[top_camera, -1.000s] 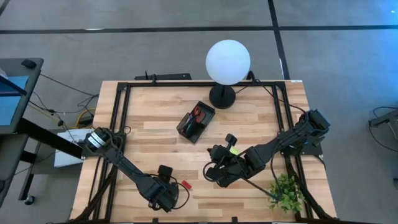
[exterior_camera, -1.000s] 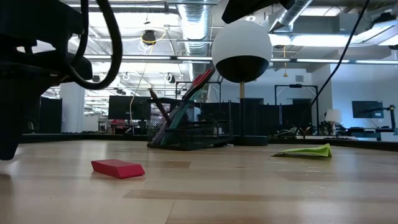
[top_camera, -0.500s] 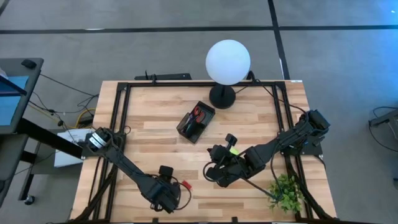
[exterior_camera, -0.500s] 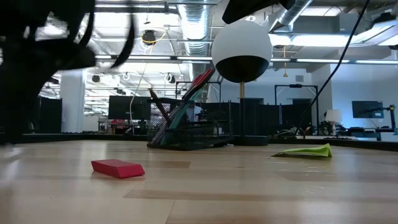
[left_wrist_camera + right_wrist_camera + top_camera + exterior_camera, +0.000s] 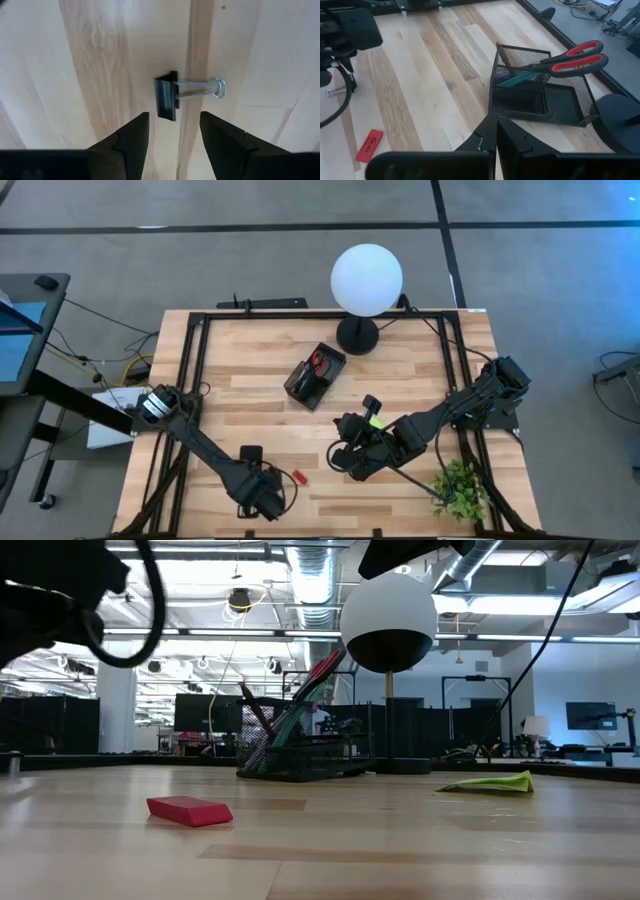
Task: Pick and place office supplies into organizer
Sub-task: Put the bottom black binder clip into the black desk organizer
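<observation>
A black binder clip (image 5: 166, 96) with silver wire handles lies flat on the wood. My left gripper (image 5: 172, 131) hangs open straight above it near the table's front left (image 5: 258, 492), its fingers on either side and clear of the clip. A small red piece (image 5: 297, 477) lies just right of that gripper. The black mesh organizer (image 5: 314, 374) stands mid-table, holding red-handled scissors (image 5: 570, 57) and pens. My right gripper (image 5: 495, 131) hovers shut and empty right of centre (image 5: 340, 456). A lime-green sticky-note pad (image 5: 490, 783) lies under the right arm.
A white globe lamp (image 5: 367, 278) on a round black base stands behind the organizer. A small green plant (image 5: 460, 488) sits at the front right corner. Black frame rails (image 5: 195, 350) run along the table's edges. Bare wood lies between the organizer and the left gripper.
My left gripper has risen from the table, shifted a little sideways and rolled about its own axis, staying open. The clip and the red piece lie where they were.
</observation>
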